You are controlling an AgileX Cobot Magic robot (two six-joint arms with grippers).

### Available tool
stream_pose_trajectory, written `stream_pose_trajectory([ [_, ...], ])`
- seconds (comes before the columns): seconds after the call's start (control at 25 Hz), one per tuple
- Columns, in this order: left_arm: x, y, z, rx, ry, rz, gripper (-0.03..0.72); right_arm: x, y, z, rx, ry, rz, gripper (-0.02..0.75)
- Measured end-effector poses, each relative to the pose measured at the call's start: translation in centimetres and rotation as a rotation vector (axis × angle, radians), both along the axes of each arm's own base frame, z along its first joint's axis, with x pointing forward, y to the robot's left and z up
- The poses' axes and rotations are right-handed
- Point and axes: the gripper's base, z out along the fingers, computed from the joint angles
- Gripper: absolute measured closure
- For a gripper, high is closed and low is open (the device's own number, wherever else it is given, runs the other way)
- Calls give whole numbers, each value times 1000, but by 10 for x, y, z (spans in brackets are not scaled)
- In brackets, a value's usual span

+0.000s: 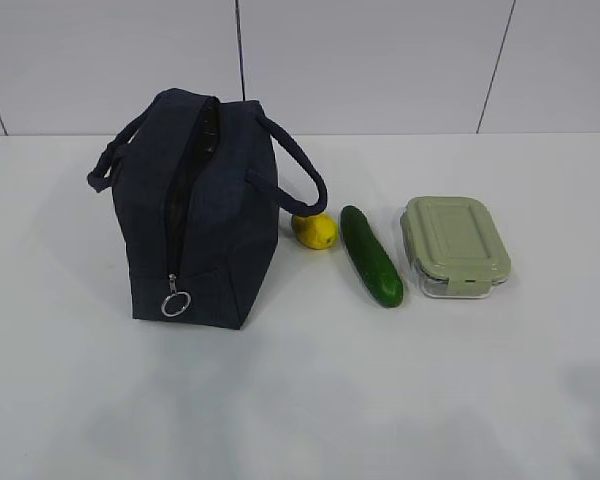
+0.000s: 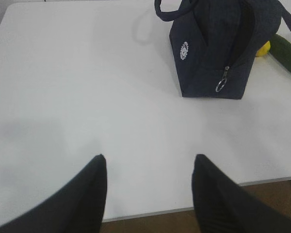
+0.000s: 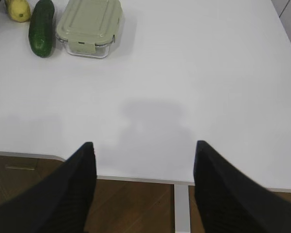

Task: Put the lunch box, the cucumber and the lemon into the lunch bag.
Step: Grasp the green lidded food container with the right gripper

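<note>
Exterior view is showing the lunch bag (image 1: 205,215) standing upright left of centre on the white table (image 1: 380,400), its zipper running from the top down the near end to a silver ring pull (image 1: 176,303); the top seam is gaping slightly, the interior too dark to make out. Just right of the bag, the lemon (image 1: 315,230) is sitting partly under a drooping handle (image 1: 298,170). Beside it the cucumber (image 1: 370,256) is lying with its long axis running front to back, the near end angling slightly right. Further right, slightly apart, the lunch box (image 1: 455,246) is resting lid up. Neither arm is appearing in this view. Both wrist views are catching the left gripper (image 2: 149,167) and right gripper (image 3: 144,155) spread wide and holding nothing, poised above the table's near edge, well apart from everything.
</note>
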Motion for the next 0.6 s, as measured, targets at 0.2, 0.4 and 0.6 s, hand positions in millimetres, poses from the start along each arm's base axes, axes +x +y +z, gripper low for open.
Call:
stream_pose_trajectory([
  [0.2, 0, 0, 0, 0, 0, 0, 279, 0, 0, 0, 0, 0, 0, 264],
  [0.4, 0, 0, 0, 0, 0, 0, 293, 0, 0, 0, 0, 4, 0, 264],
  [0.6, 0, 0, 0, 0, 0, 0, 312, 0, 0, 0, 0, 4, 0, 264],
])
